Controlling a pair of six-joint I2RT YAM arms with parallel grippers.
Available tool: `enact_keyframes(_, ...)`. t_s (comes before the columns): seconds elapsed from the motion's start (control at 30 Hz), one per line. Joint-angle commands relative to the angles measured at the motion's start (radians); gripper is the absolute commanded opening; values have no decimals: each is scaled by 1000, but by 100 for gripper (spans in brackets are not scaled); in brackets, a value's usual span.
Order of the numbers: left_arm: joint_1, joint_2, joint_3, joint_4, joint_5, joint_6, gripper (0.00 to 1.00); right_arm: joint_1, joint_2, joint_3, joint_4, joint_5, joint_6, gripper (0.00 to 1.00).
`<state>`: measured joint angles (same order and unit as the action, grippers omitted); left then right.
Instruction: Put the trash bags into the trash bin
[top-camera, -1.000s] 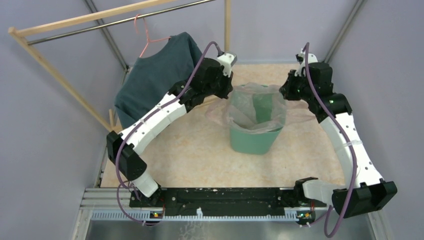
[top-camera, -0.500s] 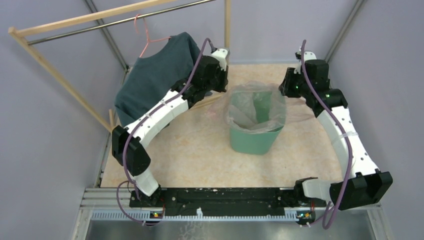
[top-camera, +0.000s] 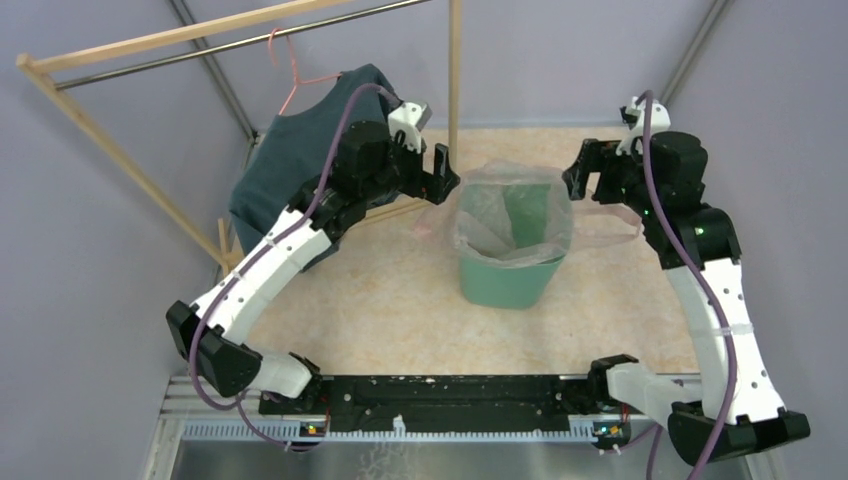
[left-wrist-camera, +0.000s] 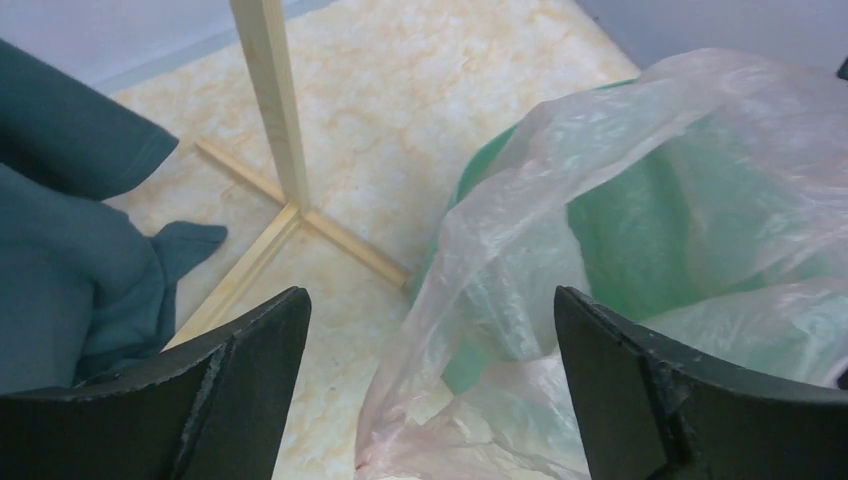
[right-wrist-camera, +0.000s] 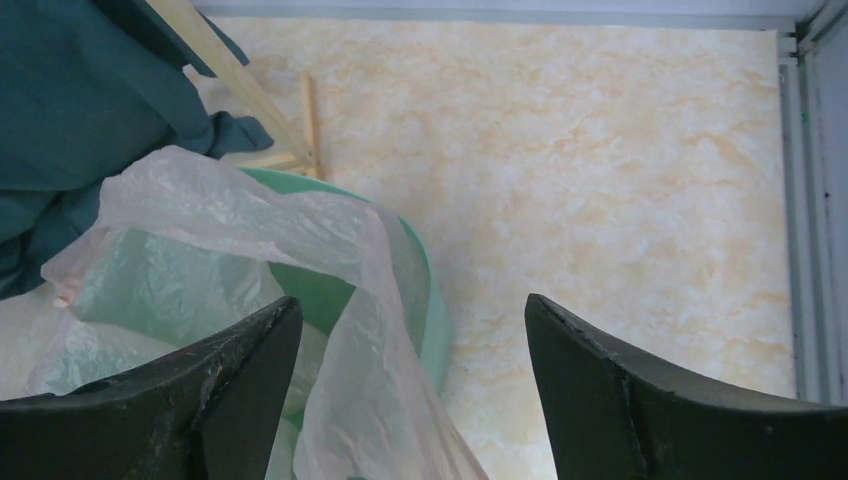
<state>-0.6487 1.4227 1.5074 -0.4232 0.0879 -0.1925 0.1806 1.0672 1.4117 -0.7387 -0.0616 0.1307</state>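
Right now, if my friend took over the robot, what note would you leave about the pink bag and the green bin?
Left gripper: open, empty, by the bin's left side.
Right gripper: open, empty, by its right side.
Trash bag: mostly inside the trash bin, edges draped over the rim.
Done: bag is in.
Left: maybe tuck the loose flaps hanging outside.

Beside trash bin (top-camera: 505, 285), post (top-camera: 454, 70) and shirt (top-camera: 300, 160) crowd left; right seems open
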Motion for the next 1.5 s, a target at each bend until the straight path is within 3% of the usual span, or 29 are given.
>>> enact_keyframes(0.0,1,21,22,6,119,18,99,-6,-24,-19,-28,58,-32,81)
enact_keyframes(0.1,1,70,32,8,175,14,99,-6,-28,-18,-23,37,-61,81)
enact_keyframes(0.2,1,109,44,11,240,19,99,-4,-32,-24,-5,-34,-84,88)
enact_keyframes(0.33,1,152,89,-31,193,44,99,-5,-35,-66,10,-28,-98,94)
enact_keyframes(0.53,3,181,115,-12,145,26,90,-5,-14,-80,59,-6,-62,73)
enact_keyframes(0.8,29,242,169,29,158,-26,72,-6,38,-72,119,31,-15,30)
enact_keyframes(0.87,31,260,188,28,167,-32,67,-5,46,-77,127,50,0,24)
enact_keyframes(1.23,48,286,205,69,149,-45,30,-6,79,-79,131,154,1,20)
enact_keyframes(1.37,51,286,201,81,162,-45,40,-5,89,-70,133,173,-1,20)
enact_keyframes(1.47,51,281,188,83,160,-41,45,-6,85,-68,147,162,-1,14)
